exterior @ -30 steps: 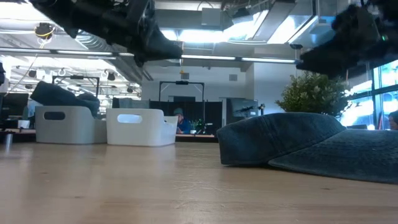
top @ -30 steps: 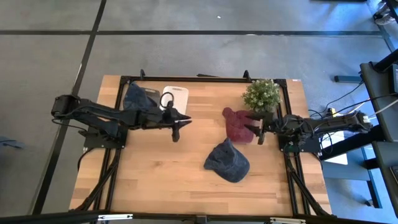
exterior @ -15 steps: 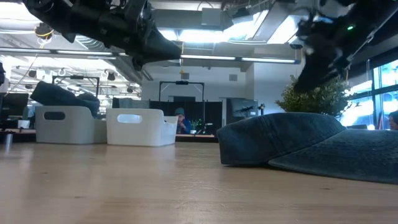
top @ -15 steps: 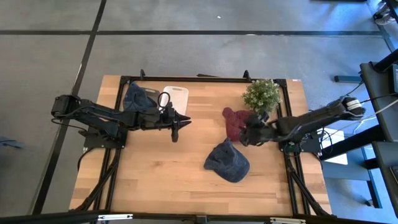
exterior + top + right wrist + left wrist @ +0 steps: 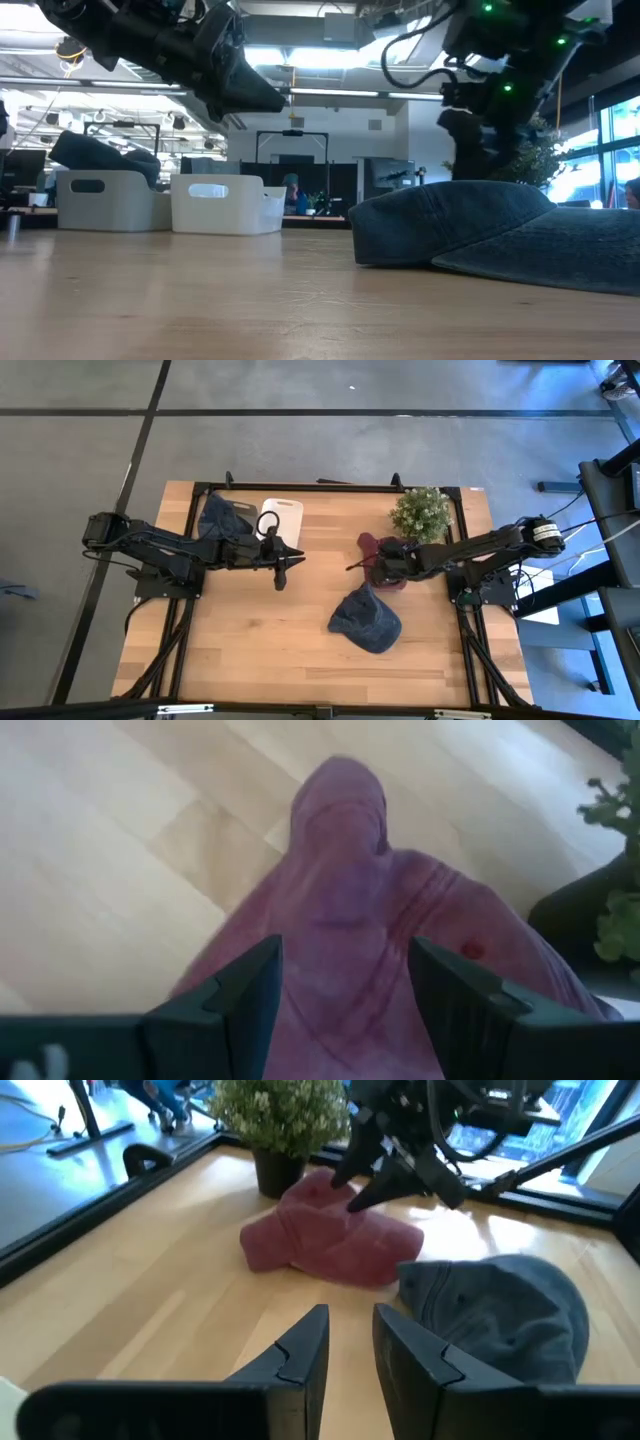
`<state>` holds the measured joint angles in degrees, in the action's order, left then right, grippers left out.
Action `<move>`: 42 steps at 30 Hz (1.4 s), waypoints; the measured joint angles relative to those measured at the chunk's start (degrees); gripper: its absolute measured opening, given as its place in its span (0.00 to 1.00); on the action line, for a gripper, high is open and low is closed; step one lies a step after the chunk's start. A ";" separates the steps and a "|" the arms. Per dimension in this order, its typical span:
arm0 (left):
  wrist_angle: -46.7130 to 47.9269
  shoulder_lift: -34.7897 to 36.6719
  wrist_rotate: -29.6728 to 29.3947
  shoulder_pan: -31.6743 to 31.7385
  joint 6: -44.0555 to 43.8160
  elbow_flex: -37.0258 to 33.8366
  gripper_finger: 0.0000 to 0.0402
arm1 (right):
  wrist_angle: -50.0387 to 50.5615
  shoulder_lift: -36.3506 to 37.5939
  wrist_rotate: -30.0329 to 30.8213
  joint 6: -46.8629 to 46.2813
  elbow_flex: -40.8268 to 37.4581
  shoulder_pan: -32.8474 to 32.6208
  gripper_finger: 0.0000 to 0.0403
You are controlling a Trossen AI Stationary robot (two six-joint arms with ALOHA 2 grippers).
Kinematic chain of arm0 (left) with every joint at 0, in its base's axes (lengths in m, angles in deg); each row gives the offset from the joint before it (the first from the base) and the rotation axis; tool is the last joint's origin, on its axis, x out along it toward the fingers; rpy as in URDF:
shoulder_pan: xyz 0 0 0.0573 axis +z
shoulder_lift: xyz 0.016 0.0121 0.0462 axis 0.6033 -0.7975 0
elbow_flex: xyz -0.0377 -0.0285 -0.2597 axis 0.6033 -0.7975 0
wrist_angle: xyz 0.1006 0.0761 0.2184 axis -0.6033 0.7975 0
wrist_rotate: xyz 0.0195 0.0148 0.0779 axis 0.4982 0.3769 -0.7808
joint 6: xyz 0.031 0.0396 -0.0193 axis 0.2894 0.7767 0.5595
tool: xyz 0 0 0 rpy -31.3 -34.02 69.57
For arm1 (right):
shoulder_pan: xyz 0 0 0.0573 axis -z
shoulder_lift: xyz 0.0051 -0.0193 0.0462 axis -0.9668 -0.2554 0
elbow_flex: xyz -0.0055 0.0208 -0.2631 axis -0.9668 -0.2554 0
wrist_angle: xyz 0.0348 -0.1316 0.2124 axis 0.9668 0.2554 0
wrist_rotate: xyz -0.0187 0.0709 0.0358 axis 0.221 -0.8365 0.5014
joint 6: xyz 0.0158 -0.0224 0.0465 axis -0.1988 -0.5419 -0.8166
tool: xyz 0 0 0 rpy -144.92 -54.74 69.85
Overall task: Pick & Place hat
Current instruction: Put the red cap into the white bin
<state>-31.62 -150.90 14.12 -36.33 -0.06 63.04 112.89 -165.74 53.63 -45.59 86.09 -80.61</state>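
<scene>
The right gripper point(image 5: 385, 567) hangs over the red hat point(image 5: 378, 552), fingers spread apart. The left gripper point(image 5: 281, 563) waits mid-table, its 2 fingers slightly parted.

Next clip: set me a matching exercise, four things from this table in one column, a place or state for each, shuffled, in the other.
Things:
1. red hat
2. blue hat
3. potted plant
4. left claw

Places or states:
A. near the table's middle, above bare wood, over no hat
B. by the table's far edge, at the right
C. right under the open right claw
D. lying nearest the table's front edge

Pairs: 1-C, 2-D, 3-B, 4-A
</scene>
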 joint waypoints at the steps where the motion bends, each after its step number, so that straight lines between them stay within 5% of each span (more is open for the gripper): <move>1: 0.27 0.00 0.00 0.00 -0.02 0.00 0.19 | -0.37 -0.19 -0.12 -0.16 0.35 0.54 0.54; 14: 0.32 -0.02 0.00 0.00 -0.04 0.00 0.19 | -0.41 -0.35 -9.79 3.30 2.88 3.74 0.54; 36: 1.63 -0.02 0.01 0.00 -0.07 0.00 0.19 | -10.56 -7.05 -6.83 7.59 -1.57 4.51 0.54; 42: 1.63 -0.02 0.00 0.00 -0.05 0.00 0.20 | -10.93 -9.54 -4.39 8.01 -1.48 4.73 0.34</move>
<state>-30.00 -150.92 14.12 -36.33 -0.11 63.04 101.95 -175.28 49.24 -37.58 84.62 -75.87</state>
